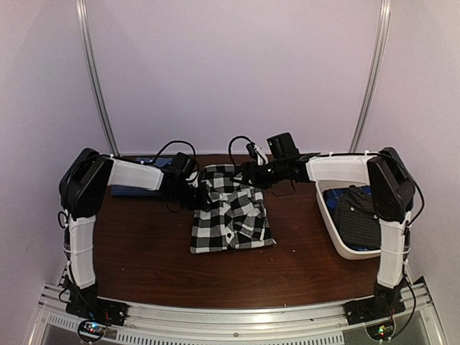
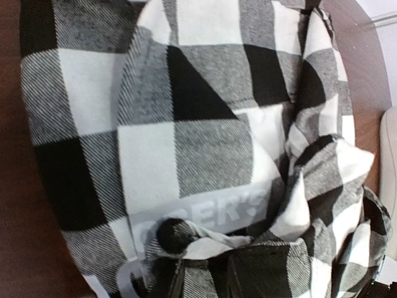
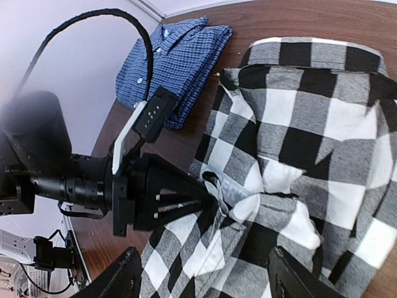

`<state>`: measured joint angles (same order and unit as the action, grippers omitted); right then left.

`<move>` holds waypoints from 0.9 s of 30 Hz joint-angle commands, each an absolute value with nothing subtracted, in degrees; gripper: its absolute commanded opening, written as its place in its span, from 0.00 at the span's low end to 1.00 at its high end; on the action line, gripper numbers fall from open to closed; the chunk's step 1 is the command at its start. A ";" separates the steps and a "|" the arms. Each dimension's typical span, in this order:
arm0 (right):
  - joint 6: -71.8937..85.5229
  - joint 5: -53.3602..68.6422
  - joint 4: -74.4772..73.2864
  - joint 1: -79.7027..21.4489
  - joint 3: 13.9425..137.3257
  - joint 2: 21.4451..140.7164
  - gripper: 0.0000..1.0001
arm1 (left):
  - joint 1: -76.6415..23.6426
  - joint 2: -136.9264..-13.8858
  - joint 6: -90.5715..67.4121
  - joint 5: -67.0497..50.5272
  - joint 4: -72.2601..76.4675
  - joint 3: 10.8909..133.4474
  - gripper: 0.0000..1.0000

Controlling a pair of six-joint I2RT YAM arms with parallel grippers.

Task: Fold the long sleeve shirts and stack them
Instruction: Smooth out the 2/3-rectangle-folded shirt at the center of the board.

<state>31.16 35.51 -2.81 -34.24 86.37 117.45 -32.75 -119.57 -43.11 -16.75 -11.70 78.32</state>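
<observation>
While a bunch of the checked shirt (image 1: 231, 219) is pinched by the left gripper (image 3: 214, 194) and the right gripper (image 3: 208, 279) is held spread, it should be drawn over evenly

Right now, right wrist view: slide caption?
Left gripper pinches the checked shirt; right gripper hangs open above; folded blue shirt beyond.

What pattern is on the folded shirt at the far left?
Blue shirt: fine white-lined check; clearest in the right wrist view.
</observation>
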 commanded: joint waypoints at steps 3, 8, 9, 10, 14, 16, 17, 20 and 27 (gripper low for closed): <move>23.52 23.46 -13.46 -33.85 77.77 107.02 0.68 | -31.90 -122.21 -40.30 -14.92 -14.47 83.93 0.25; 22.75 23.18 -14.32 -34.51 65.45 98.57 0.64 | -31.88 -122.54 -39.92 -15.61 -14.59 84.50 0.25; 22.96 23.46 -14.34 -34.91 63.49 96.90 0.64 | -31.90 -122.52 -39.98 -15.74 -14.59 84.59 0.25; 23.32 23.79 -14.34 -35.37 61.66 95.31 0.64 | -31.90 -122.52 -39.99 -15.89 -14.58 84.63 0.25; 25.67 26.67 -12.52 -37.31 55.16 90.77 0.62 | -31.90 -122.51 -39.99 -16.12 -14.57 84.89 0.25; 26.79 27.61 -11.52 -37.98 52.98 89.68 0.60 | -31.90 -122.44 -39.91 -16.21 -14.51 84.98 0.25; 27.41 28.15 -10.86 -38.27 52.13 89.27 0.58 | -31.90 -122.45 -39.90 -16.25 -14.54 85.06 0.25; 29.19 29.84 -8.32 -39.36 50.27 89.22 0.54 | -31.90 -122.43 -39.90 -16.43 -14.59 85.33 0.25; 31.54 31.40 -3.28 -40.94 49.64 92.85 0.48 | -31.90 -122.43 -39.81 -16.61 -14.76 85.61 0.24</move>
<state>29.26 29.82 -8.56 -40.29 50.28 91.13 -31.86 -121.60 -40.82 -15.90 -15.07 84.12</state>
